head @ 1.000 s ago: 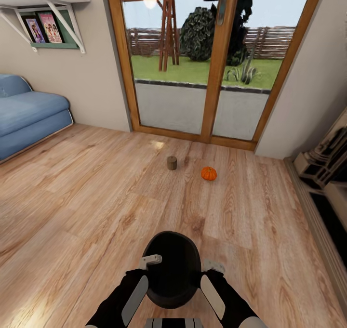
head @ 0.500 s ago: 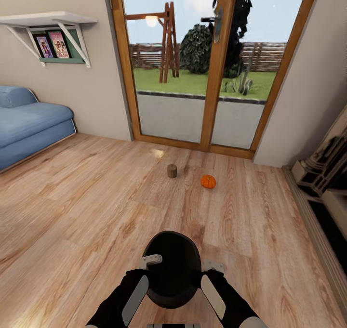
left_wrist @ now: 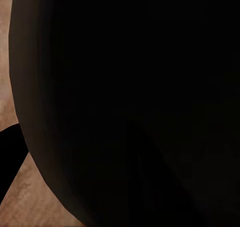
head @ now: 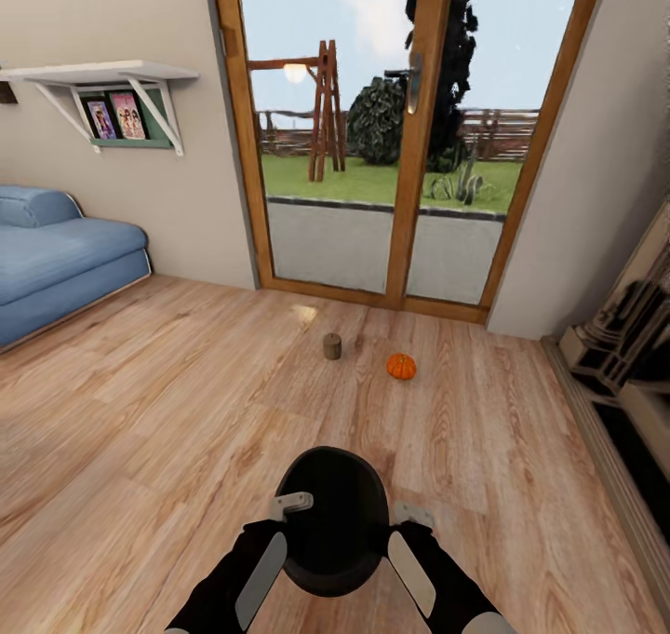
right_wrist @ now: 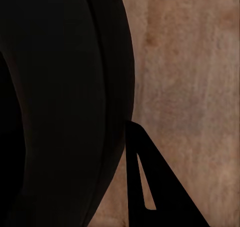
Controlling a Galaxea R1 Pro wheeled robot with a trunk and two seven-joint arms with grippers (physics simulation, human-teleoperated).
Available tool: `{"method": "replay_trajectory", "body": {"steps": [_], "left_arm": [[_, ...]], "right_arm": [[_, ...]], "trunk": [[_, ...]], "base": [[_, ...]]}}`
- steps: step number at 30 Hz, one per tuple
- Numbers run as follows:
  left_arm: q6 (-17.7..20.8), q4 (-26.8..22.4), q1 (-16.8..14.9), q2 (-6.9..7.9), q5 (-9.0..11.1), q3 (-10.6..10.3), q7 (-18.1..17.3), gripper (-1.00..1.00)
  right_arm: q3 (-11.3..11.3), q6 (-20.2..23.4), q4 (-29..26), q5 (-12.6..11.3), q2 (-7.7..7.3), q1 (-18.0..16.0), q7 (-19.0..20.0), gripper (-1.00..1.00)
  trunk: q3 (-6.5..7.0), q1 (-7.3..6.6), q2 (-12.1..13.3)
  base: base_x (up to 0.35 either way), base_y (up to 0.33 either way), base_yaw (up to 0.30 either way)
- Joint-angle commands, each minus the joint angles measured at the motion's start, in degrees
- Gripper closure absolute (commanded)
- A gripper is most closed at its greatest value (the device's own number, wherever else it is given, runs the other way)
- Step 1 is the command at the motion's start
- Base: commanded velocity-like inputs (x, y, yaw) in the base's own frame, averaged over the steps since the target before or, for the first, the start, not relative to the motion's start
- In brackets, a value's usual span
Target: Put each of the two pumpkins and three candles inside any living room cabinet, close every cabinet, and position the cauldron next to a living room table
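The black pot (head: 333,520) sits between both grippers — left gripper (head: 290,504) on one side, right gripper (head: 412,515) on the other. Whether they pinch it, I cannot tell. Far ahead — a pumpkin (head: 401,366) and candle (head: 331,345).

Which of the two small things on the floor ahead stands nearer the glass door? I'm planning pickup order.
The grey-beige candle: it stands left of the orange pumpkin and slightly farther back, closer to the glass door.

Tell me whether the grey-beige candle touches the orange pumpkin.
Apart. The head view shows bare wooden floor between the stubby grey-beige candle and the small orange pumpkin.
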Motion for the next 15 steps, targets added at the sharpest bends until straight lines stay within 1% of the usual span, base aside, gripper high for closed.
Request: {"method": "replay_trajectory", "body": {"steps": [1, 4, 6, 9, 15], "left_arm": [[0.2, -0.1, 0.0, 0.22, 0.4, -0.2, 0.6, 1.00], [0.2, -0.1, 0.0, 0.22, 0.4, -0.2, 0.6, 1.00], [0.2, -0.1, 0.0, 0.22, 0.4, -0.2, 0.6, 1.00], [0.1, -0.1, 0.0, 0.19, 0.4, -0.2, 0.6, 1.00], [0.1, -0.1, 0.0, 0.14, 0.4, -0.2, 0.6, 1.00]], "right_arm": [[-0.1, -0.1, -0.6, -1.0, -0.12, -0.1, -0.5, 1.00], [-0.1, -0.1, -0.6, -1.0, -0.14, -0.1, -0.5, 1.00], [-0.1, -0.1, -0.6, -1.0, -0.15, -0.1, -0.5, 1.00], [-0.1, -0.1, -0.6, -1.0, -0.15, -0.1, -0.5, 1.00], [-0.1, -0.1, -0.6, -1.0, -0.09, -0.1, -0.5, 1.00]], "trunk": [[0.18, -0.04, 0.0], [0.84, -0.12, 0.0], [0.84, -0.12, 0.0], [0.84, -0.12, 0.0], [0.84, -0.12, 0.0]], "base": [[0.000, 0.000, 0.000], [0.000, 0.000, 0.001], [0.000, 0.000, 0.098], [0.000, 0.000, 0.229], [0.000, 0.000, 0.281]]}}
